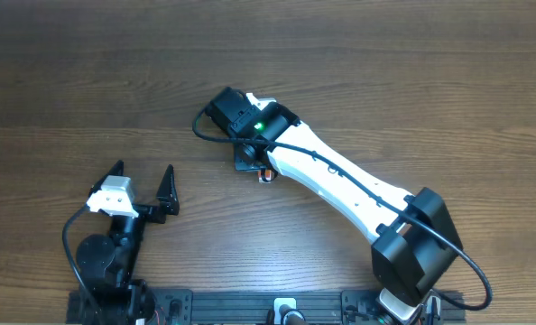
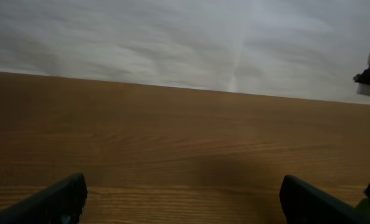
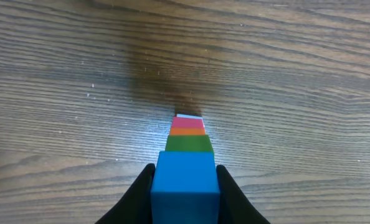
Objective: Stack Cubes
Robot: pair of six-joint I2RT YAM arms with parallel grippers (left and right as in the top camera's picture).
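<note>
Where the left arm stands at the near-left of the counter, the left jaws are spread wide and hold nothing. They sit well apart from the cubes.

**Location of item.** The stack stands near the middle of the counter, directly beneath the wrist of the right arm. The right jaws pinch the blue cube on two opposite side faces at the top of the column. It cannot be told whether this cube already bears on the one below or hangs just above it.

**Count, top down.**
- Blue cube: one.
- Green cube: one.
- Orange cube: one.
- Pink cube: one.
- Pale sliver at the foot: possibly a fifth cube, not confirmed.

That makes four cubes certain, all in a single column and closely aligned.

**Handling assessment (judgement).**
- The cubes look small, rigid and light, with flat, smooth faces.
- They are unlikely to deform or break under the jaws, though smooth sides may slip under a weak or skewed grip.
- The proper hold is the one shown: two opposite side faces, taken square and about mid-height. This leaves the underside free to seat flat.
- The column is tall for its footprint, so it will resist a straight downward load better than any sideways push.
- On release, the jaws should part evenly and lift straight up. A drag on one face could shift the top cube or tip the column.
</note>
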